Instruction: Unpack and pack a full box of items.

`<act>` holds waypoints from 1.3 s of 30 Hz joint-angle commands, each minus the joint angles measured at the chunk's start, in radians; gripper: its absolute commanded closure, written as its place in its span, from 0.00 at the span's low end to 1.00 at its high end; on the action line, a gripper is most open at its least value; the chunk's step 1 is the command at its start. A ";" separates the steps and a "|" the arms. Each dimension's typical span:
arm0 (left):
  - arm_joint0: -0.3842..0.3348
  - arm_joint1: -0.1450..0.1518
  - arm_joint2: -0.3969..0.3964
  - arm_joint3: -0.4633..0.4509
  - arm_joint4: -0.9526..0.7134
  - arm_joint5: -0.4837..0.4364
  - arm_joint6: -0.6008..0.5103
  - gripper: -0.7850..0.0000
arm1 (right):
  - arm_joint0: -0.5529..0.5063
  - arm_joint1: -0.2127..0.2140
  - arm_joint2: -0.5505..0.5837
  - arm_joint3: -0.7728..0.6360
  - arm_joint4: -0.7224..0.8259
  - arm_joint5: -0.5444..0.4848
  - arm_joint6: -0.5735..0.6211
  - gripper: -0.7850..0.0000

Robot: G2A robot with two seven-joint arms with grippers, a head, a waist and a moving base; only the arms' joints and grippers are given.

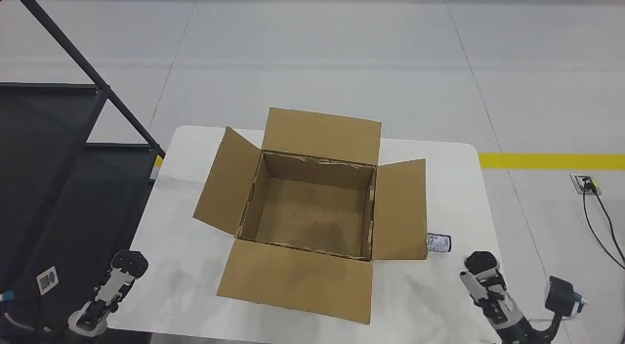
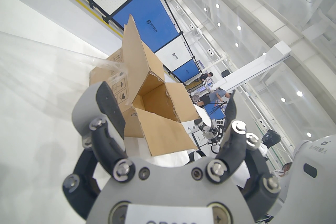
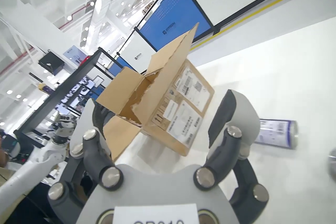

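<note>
An open cardboard box (image 1: 309, 215) stands in the middle of the white table (image 1: 449, 188), all flaps folded out and its inside bare. A small blue-and-white can (image 1: 439, 243) lies on its side just right of the box's right flap; it also shows in the right wrist view (image 3: 278, 133). My left gripper (image 2: 168, 99) hangs off the table's near left corner (image 1: 125, 264), open and holding nothing, with the box (image 2: 147, 93) ahead of it. My right gripper (image 3: 160, 114) is at the near right corner (image 1: 480, 268), open and holding nothing, facing the box (image 3: 168, 99).
A black metal frame (image 1: 59, 149) stands left of the table. A cable and floor socket (image 1: 586, 186) lie to the right. Yellow floor lines run behind and to the right.
</note>
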 commanded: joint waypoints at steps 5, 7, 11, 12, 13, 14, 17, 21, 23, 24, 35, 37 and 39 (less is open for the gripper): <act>0.000 0.000 0.000 0.000 0.000 0.000 0.000 0.00 | 0.013 0.008 0.049 0.117 -0.078 -0.059 -0.002 0.00; 0.000 0.000 0.000 0.000 0.000 0.000 0.000 0.00 | 0.013 0.008 0.049 0.117 -0.078 -0.059 -0.002 0.00; 0.000 0.000 0.000 0.000 0.000 0.000 0.000 0.00 | 0.013 0.008 0.049 0.117 -0.078 -0.059 -0.002 0.00; 0.000 0.000 0.000 0.000 0.000 0.000 0.000 0.00 | 0.013 0.008 0.049 0.117 -0.078 -0.059 -0.002 0.00; 0.000 0.000 0.000 0.000 0.000 0.000 0.000 0.00 | 0.013 0.008 0.049 0.117 -0.078 -0.059 -0.002 0.00; 0.000 0.000 0.000 0.000 0.000 0.000 0.000 0.00 | 0.013 0.008 0.049 0.117 -0.078 -0.059 -0.002 0.00; 0.000 0.000 0.000 0.000 0.000 0.000 0.000 0.00 | 0.060 0.004 0.017 0.160 -0.068 -0.044 -0.015 0.00; 0.000 0.000 0.000 0.000 0.000 0.000 0.000 0.00 | 0.092 0.010 0.054 0.162 -0.286 -0.037 -0.070 0.00; 0.000 0.000 0.000 0.000 0.000 0.000 0.000 0.00 | 0.085 0.013 0.071 0.143 -0.419 0.000 -0.089 0.00; 0.000 0.000 0.000 0.000 0.000 0.000 0.000 0.00 | 0.083 0.016 0.079 0.125 -0.495 0.021 -0.095 0.00; 0.000 0.000 0.000 0.000 0.000 0.000 0.000 0.00 | 0.156 0.024 0.048 0.169 -0.818 0.262 0.049 0.00; 0.000 0.000 0.000 0.000 0.000 0.000 0.000 0.00 | 0.193 0.025 0.055 0.209 -0.783 0.266 0.088 0.00; 0.000 0.000 0.000 0.000 0.000 0.000 0.000 0.00 | 0.230 0.029 0.063 0.247 -0.753 0.246 0.118 0.00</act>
